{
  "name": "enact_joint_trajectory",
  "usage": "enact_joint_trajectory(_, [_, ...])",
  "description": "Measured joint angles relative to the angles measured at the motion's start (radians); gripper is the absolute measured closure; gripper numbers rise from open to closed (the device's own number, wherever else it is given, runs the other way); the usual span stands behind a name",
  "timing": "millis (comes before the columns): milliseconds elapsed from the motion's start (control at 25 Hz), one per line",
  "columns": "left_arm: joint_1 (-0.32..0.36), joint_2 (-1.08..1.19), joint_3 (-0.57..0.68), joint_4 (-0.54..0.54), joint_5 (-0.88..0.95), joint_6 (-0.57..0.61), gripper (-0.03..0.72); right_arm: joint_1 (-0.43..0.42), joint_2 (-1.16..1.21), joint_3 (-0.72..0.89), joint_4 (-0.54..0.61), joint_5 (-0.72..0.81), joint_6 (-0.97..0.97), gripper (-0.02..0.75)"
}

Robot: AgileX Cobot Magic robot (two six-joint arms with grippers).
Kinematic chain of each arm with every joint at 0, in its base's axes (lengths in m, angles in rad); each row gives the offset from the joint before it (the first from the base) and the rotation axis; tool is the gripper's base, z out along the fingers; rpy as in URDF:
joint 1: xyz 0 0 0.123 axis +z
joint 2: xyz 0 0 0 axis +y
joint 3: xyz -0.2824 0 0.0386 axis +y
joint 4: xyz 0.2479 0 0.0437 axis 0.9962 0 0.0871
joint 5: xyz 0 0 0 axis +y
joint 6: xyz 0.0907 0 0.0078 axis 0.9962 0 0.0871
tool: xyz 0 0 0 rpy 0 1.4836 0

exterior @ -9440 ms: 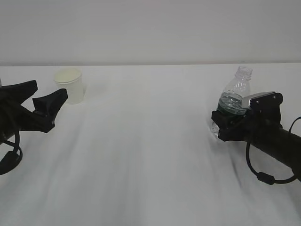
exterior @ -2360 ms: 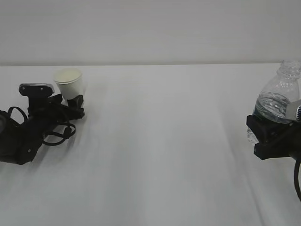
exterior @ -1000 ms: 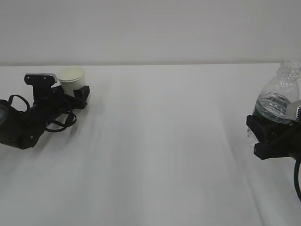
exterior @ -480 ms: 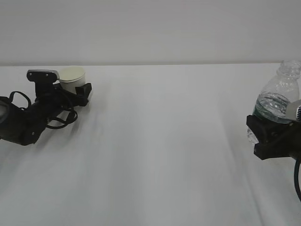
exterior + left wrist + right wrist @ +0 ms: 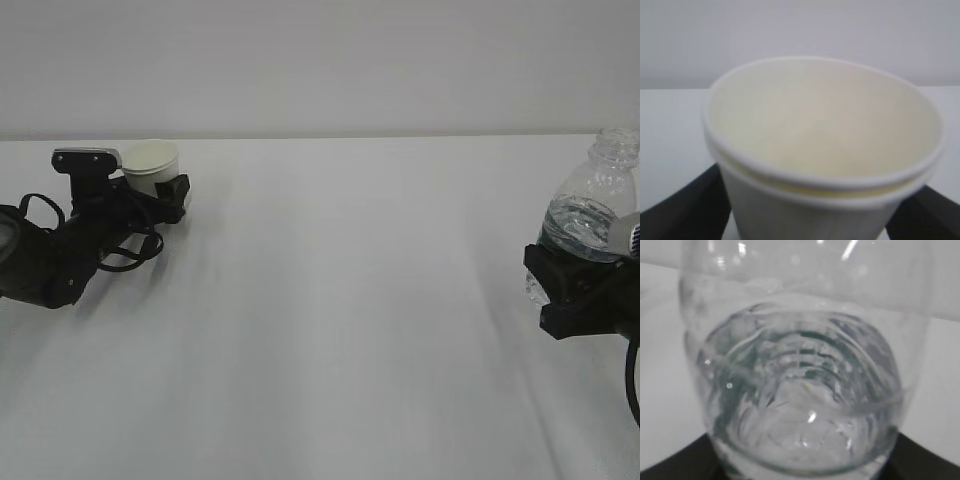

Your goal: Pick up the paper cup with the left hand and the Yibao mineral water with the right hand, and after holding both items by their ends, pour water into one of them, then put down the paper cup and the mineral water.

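Step in hand: closing the left hand (image 5: 165, 198) on the paper cup (image 5: 152, 166), at the upper left of the exterior view, so it can be lifted off the desk (image 5: 330, 330).
Left hand state: its gripper stands spread to either side of the cup's lower wall; in the left wrist view a dark finger (image 5: 687, 207) shows at the lower left and another at the lower right, with the cup (image 5: 822, 150) filling the middle. Whether the pads already touch the paper cannot be told.
How to do it well: close gently and evenly (a thin paper wall buckles easily), keep the cup centred between the fingers, stay low on the body rather than at the rim, and lift straight so the mouth stays level.
Right hand state: the right hand (image 5: 580, 290), at the right edge of the exterior view, is clenched on the Yibao mineral water (image 5: 592, 215) near its base; the bottle looks upright, capless and partly full, so it is best held level until the cup comes near.
Hidden or unclear: the cup's base and its contact with the desk; the bottle's bottom behind the gripper; the label in the right wrist view, where the clear bottle (image 5: 805, 390) fills the frame; most of the right arm, cut off by the frame edge.
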Motion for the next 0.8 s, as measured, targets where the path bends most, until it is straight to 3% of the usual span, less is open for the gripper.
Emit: enact_joint_trajectory(800, [0.000, 0.000, 0.000, 0.000, -0.015, 0.000, 0.222, 0.000, 0.000, 0.000, 0.000, 0.000, 0.000, 0.332])
